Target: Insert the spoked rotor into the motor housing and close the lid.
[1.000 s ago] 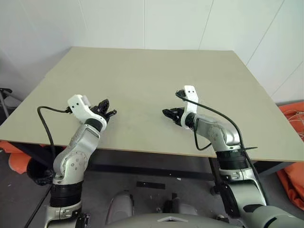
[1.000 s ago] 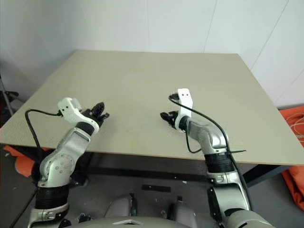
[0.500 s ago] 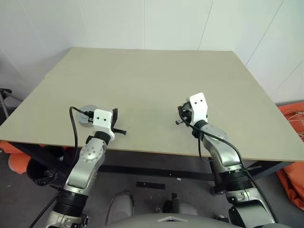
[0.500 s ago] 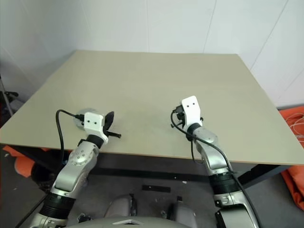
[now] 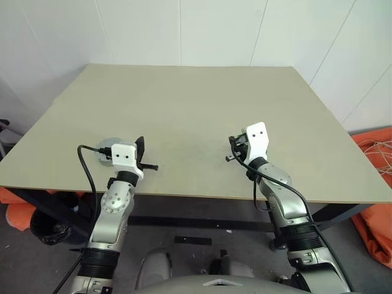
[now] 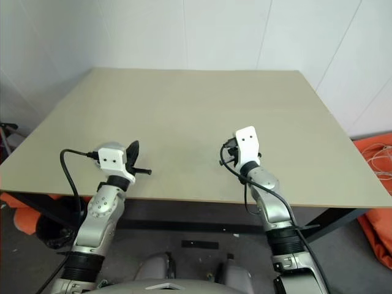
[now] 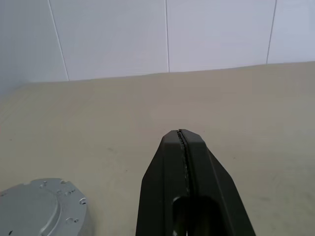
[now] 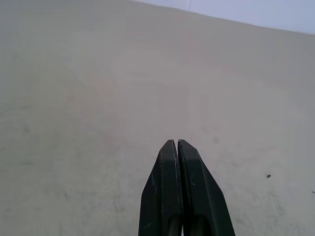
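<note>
The lid point(image 7: 37, 211) is a flat grey round disc with small holes near its rim, and a short silver wall shows under its edge. It lies near the table's front left, just left of my left wrist point(image 5: 106, 149). My left gripper point(image 5: 140, 143) is shut and empty, pointing level across the table with the disc beside and behind its tips point(image 7: 180, 133). My right gripper point(image 5: 234, 147) hovers over bare tabletop at the front right, also shut on nothing point(image 8: 176, 142). The spoked rotor is out of view. Whether the disc sits on the motor housing cannot be told.
The beige table point(image 5: 196, 104) stretches ahead to a white wall. Its front edge point(image 5: 202, 196) runs just under both wrists. Orange fabric point(image 5: 375, 153) lies on the floor off the right side.
Both wrists have rolled so their white camera blocks sit on top and the fingers point level. The right gripper has shut. The grey disc has come out from behind the left arm.
</note>
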